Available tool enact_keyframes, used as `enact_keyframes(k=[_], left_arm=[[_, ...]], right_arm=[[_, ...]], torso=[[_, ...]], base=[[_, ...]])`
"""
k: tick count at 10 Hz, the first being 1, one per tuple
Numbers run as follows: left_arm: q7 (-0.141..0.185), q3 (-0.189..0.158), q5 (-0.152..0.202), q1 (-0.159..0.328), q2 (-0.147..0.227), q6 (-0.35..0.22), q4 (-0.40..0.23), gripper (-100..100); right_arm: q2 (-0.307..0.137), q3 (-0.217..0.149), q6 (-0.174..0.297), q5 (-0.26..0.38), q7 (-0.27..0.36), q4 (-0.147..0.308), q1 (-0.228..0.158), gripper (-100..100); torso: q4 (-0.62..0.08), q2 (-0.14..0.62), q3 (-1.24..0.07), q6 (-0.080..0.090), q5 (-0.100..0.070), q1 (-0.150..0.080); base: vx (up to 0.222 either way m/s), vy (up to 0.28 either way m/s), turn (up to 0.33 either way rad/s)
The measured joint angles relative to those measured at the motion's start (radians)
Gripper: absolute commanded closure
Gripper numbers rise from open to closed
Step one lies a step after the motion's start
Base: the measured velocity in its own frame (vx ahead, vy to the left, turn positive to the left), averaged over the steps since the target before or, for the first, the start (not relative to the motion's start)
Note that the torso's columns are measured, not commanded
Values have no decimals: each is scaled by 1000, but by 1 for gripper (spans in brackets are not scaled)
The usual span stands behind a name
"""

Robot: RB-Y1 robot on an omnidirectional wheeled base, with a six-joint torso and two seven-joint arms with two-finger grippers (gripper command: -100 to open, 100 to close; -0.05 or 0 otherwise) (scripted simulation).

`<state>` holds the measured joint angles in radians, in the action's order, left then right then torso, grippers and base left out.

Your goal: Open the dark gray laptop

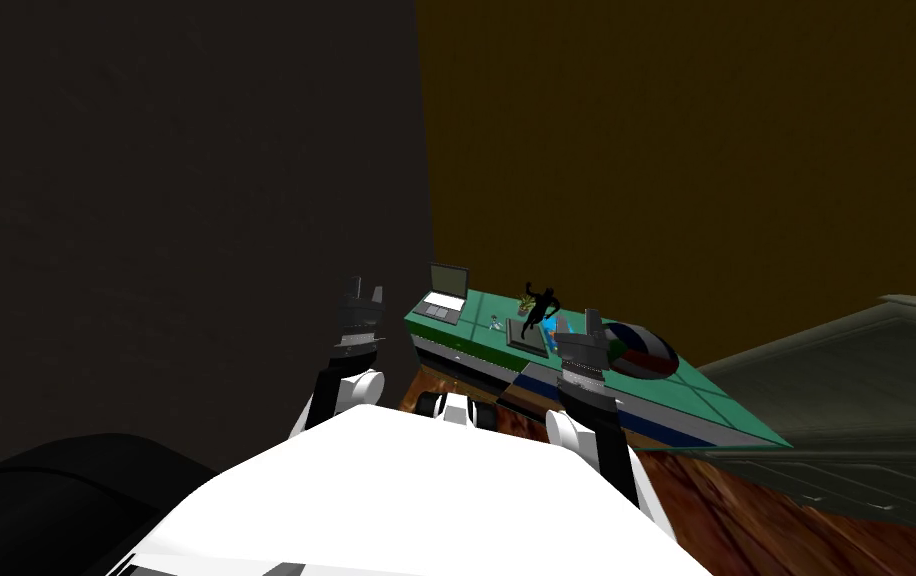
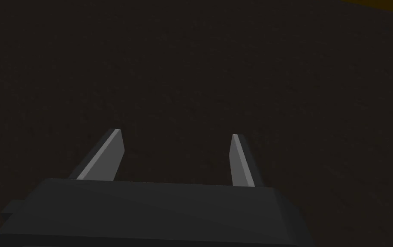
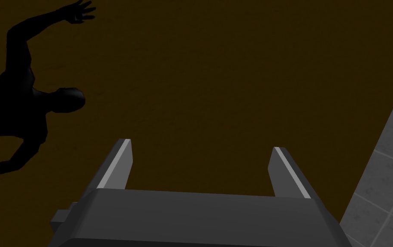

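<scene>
Sitting at the far left corner of the green-topped desk (image 1: 716, 405), the slim grey laptop (image 1: 446, 293) has its screen raised. The left gripper (image 2: 176, 137) hangs off the desk's left edge. The right gripper (image 3: 202, 146) is near the black human-shaped figurine (image 3: 24, 98). Both spread their fingers wide, holding nothing.

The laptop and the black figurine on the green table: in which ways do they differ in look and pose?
Colour: the laptop is grey with a lighter keyboard deck; the figurine is plain black. Shape: the laptop is flat, its lid raised; the figurine is a human shape with one arm lifted. Place: the laptop sits at the left end of the table; the figurine stands nearer the middle. Both rest on the green table.
</scene>
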<state>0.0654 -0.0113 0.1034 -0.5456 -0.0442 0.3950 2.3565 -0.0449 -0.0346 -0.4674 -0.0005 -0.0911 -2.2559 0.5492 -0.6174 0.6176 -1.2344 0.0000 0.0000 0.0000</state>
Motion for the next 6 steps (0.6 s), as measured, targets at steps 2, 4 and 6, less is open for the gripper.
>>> enact_keyframes(k=[2,4,6], left_arm=[[1,0,0,7,17,-3,-6,-100],[10,-2,1,22,67,-3,-30,-100],[16,-2,-2,62,109,-19,-66,-100]], right_arm=[[0,0,0,0,0,0,0,0],[0,0,0,0,0,1,0,0],[0,0,0,0,0,1,0,0]], torso=[[-107,107,-217,0,0,0],[-119,119,-241,0,0,0],[-120,120,-242,0,0,0]], base=[[4,-5,-3],[0,-10,-4],[3,-13,-7]])
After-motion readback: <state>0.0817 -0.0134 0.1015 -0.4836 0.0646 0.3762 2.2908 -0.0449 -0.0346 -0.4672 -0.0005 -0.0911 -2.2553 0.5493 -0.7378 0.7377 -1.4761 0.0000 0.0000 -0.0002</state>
